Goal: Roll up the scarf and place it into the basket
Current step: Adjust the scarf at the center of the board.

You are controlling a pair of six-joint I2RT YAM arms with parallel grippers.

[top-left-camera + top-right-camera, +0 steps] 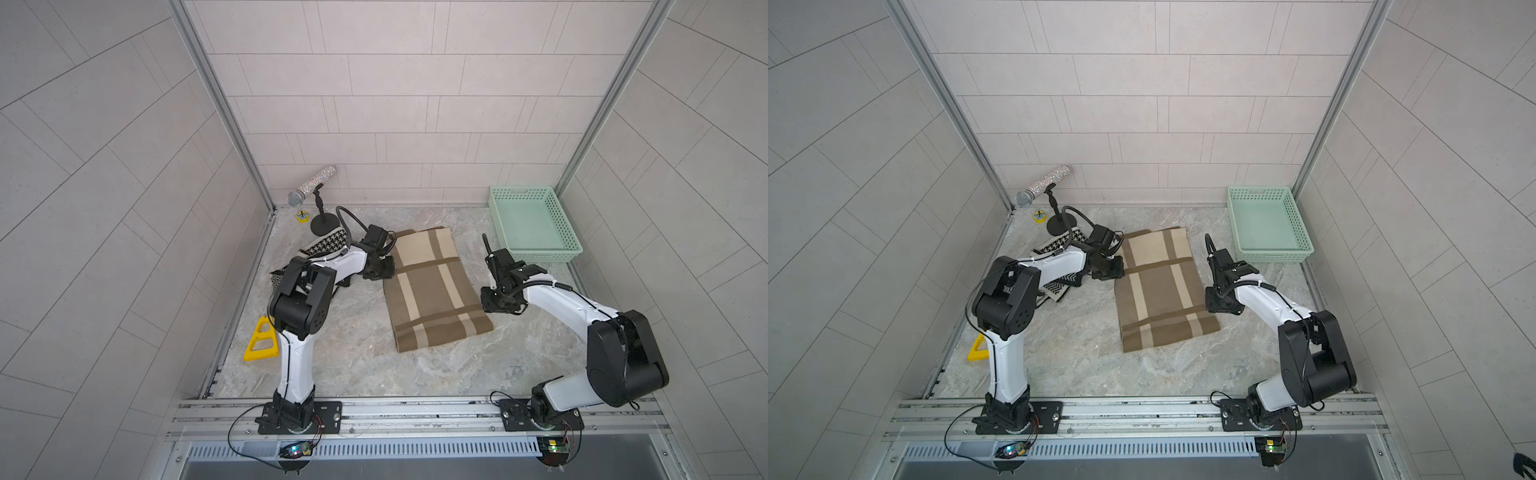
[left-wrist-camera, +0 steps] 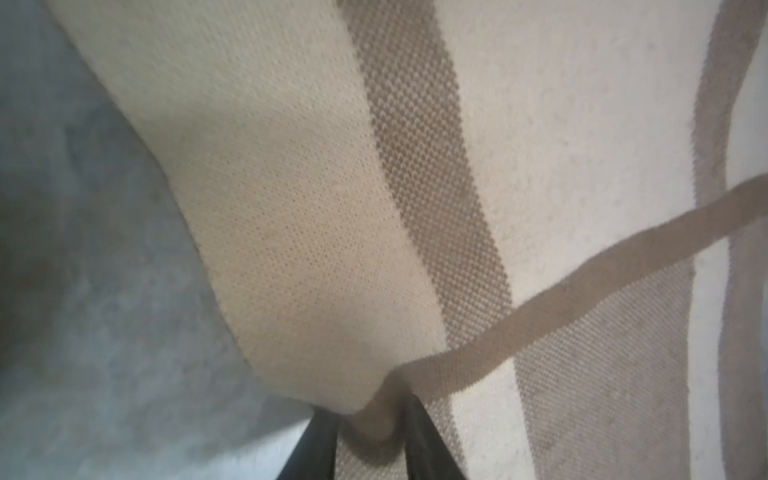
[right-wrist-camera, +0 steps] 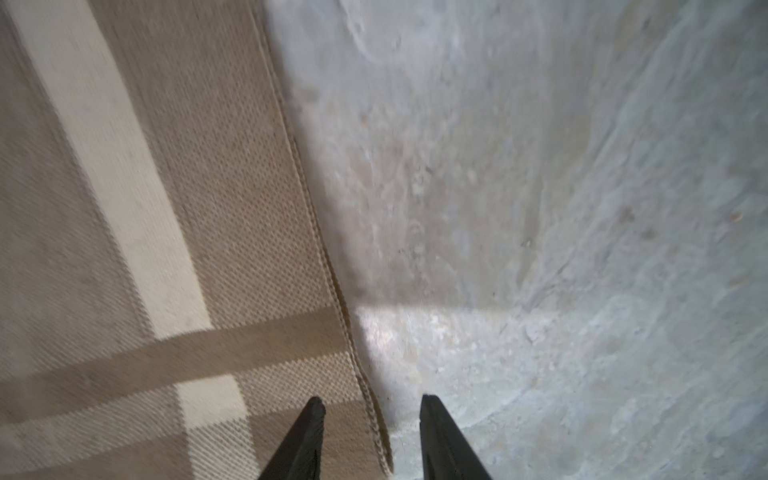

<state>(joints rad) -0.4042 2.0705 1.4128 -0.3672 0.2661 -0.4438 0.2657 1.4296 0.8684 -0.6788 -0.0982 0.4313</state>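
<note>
Both top views: scarf (image 1: 432, 291) lies flat mid-frame on the bench (image 1: 374, 365), basket (image 1: 544, 256) upper right of it. Left wrist: left claw (image 2: 370, 415) pinches a scarf fold. Right wrist: right claw (image 3: 372, 401) stands apart, empty, straddling the scarf's edge.

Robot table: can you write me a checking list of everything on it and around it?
Surface: marbled grey table, no spills seen.
Job's things: striped brown scarf lying flat, not rolled; green basket empty, far right corner.
Clutter: glittery microphone on stand, yellow triangle, houndstooth cloth partly hidden.
Grippers: left gripper fingers pinch the scarf's edge; right gripper open, fingers astride the opposite edge.
Cables: ribbed black cable behind right gripper; thin loops by the rail.
Surroundings: tiled walls, metal rail in front.
</note>
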